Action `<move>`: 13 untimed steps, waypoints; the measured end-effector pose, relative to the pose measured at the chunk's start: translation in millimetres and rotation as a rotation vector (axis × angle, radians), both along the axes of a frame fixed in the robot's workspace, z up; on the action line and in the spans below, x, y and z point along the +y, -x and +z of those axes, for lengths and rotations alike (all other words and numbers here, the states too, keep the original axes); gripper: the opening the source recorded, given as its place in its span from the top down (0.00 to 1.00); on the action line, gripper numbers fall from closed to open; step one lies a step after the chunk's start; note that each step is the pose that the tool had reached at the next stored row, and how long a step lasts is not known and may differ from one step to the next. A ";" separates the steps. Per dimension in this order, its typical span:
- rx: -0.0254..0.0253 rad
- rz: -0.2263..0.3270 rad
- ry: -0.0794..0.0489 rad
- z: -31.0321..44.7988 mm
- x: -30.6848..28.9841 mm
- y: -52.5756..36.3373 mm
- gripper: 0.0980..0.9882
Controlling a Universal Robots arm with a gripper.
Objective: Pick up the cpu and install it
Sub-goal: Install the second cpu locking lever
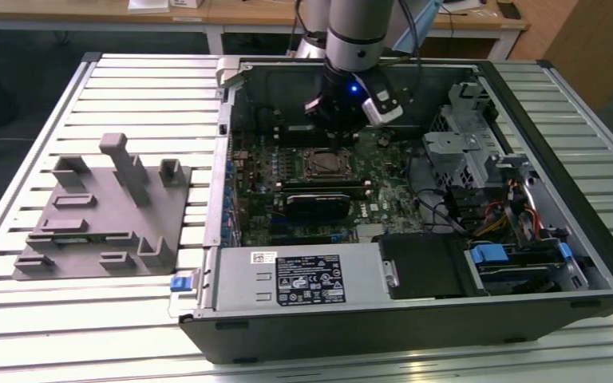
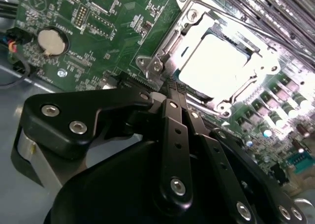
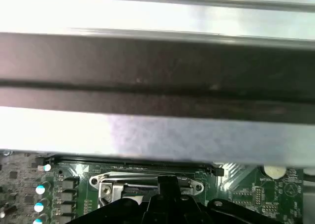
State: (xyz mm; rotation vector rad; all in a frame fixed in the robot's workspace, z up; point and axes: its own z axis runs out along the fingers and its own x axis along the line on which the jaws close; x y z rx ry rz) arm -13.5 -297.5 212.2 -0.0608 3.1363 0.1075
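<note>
The cpu (image 2: 211, 66), a pale silver-white square, lies flat inside the metal socket frame (image 2: 152, 64) on the green motherboard (image 2: 98, 17). In the second wrist view my gripper (image 2: 174, 92) hovers just beside the socket, its black fingers (image 2: 172, 130) closed together with nothing between them. The exterior view has the gripper (image 1: 338, 121) inside the open computer case (image 1: 413, 319), a little beyond the socket with the cpu (image 1: 326, 163). The first wrist view looks past the gripper (image 3: 167, 184) to the socket frame (image 3: 106, 182).
A grey plastic fixture block (image 1: 104, 215) stands on the slatted table at the exterior view's left. Inside the case are a drive cage (image 1: 466, 144), cables (image 1: 498, 215) and the power supply (image 1: 301, 279). A coin battery (image 2: 51, 42) sits on the board. The case wall (image 3: 157, 66) rises close by.
</note>
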 end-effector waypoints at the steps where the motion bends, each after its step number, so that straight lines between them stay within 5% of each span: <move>1: 0.0001 0.000 0.000 2.3 0.0 0.0 0.99; 13: 0.0000 0.000 0.000 3.6 -8.6 -0.1 0.99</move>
